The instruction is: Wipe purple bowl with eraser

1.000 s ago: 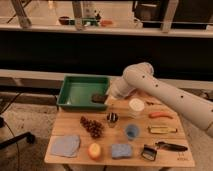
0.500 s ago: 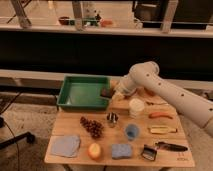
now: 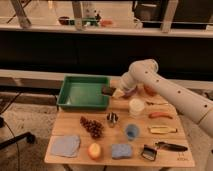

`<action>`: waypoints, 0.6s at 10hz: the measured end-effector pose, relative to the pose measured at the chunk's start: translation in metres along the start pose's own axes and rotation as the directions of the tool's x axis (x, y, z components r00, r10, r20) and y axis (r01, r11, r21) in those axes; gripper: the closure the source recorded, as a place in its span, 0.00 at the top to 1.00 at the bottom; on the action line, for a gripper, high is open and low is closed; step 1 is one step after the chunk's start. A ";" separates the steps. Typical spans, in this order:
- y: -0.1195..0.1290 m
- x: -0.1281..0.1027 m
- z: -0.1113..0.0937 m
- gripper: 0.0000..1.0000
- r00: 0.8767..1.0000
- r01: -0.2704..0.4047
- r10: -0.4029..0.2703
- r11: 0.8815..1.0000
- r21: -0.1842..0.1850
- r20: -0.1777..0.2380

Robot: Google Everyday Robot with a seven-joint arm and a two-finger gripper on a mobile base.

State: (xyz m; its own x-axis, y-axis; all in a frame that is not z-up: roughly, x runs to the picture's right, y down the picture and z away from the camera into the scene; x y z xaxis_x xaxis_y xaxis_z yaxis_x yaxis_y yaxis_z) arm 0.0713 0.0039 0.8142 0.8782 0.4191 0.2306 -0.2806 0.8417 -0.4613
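Your gripper is clamped on the eraser at the green tray's right rim — a light, stiff block, best pinched across its flat faces — beside the half-hidden purple bowl

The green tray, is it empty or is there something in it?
Empty: the green tray shows only bare green floor. The shut gripper holds the eraser at its right rim, not inside.

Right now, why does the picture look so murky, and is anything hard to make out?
Camera view: dim warm light, dark band behind the table, soft blur everywhere. The hand by the green tray is a smear with a dark eraser in it; the purple bowl is mostly hidden behind the arm.
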 end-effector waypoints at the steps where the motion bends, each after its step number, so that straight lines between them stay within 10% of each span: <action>1: 0.000 0.000 0.000 0.10 1.000 0.001 -0.001 1.000 0.001 -0.001; 6: -0.035 0.010 0.021 0.10 0.998 -0.068 0.068 0.997 0.045 -0.002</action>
State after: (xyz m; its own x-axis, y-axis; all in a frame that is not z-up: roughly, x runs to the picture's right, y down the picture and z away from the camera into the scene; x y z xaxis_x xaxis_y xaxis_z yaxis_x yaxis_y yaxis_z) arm 0.0817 -0.0148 0.8504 0.8578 0.4747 0.1970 -0.3566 0.8257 -0.4370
